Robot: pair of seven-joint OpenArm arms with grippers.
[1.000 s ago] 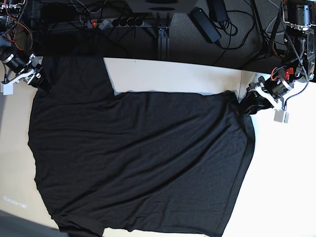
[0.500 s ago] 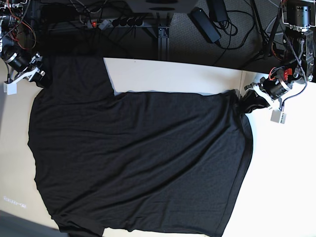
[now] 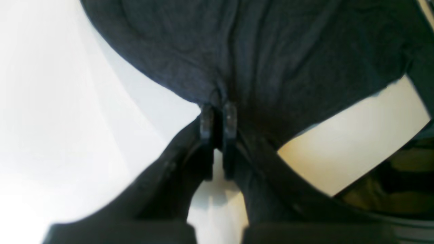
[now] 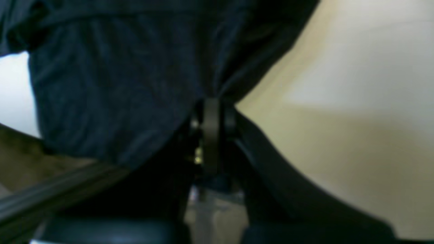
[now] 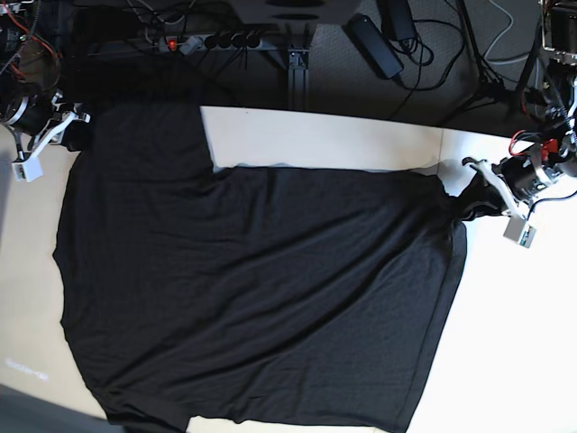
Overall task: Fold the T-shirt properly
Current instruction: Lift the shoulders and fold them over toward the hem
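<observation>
The T-shirt [image 5: 261, 289] lies spread flat over most of my bench, its black knit reaching from the left edge almost to the near edge, with one broad flap running up to the far left corner. Its far right corner is drawn into a point, and folds fan out from that point across the cloth. Bare pale tabletop [image 5: 325, 140] shows along the far edge between the two raised corners, and more of it down the right side.

My left gripper [image 5: 472, 200] sits at the shirt's far right corner, near the bench's right edge. In my left wrist view the two fingers [image 3: 206, 118] stand almost together, with a bunch of black fabric pinched between their tips and the cloth gathered tight just beyond them.

My right gripper [image 5: 70, 133] is at the far left corner of the bench, on the shirt's other upper corner. My right wrist view is blurred, but the fingers [image 4: 212, 118] appear pressed close with the cloth bunching straight out of them.

Cables and a power strip [image 5: 212, 41] lie on the dark floor beyond the far edge.
</observation>
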